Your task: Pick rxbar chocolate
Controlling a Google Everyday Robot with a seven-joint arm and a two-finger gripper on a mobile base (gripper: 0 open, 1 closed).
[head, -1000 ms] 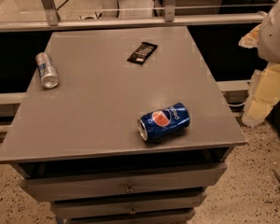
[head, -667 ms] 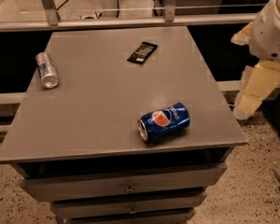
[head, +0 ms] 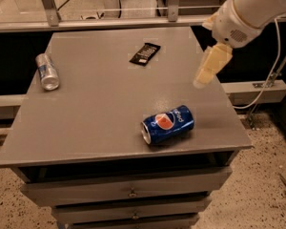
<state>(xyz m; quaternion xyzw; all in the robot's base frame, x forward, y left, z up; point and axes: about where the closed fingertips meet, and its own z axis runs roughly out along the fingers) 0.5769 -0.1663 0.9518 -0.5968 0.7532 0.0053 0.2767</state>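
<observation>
From my station I go from the left side to the right. On the grey table [head: 86,128], at about 9 o'clock from its middle and near the left edge, a silver can [head: 47,71] lies on its side.

The rxbar chocolate [head: 145,53] lies flat on the top at about 12 o'clock, in the far part of the table and a little right of the centre line. It is a small, thin, black rectangular wrapper with pale lettering that I cannot read. It is turned diagonally, with one short end toward the far right. Nothing touches it.

At about 5 o'clock, near the front edge, a blue Pepsi can [head: 168,124] lies on its side, with its round logo facing up.

The gripper [head: 210,67] hangs above the right edge of the table at about 2 o'clock. It is cream coloured, points down and to the left, and is well apart from the bar. It is wide open, and it holds nothing that I can see.
</observation>
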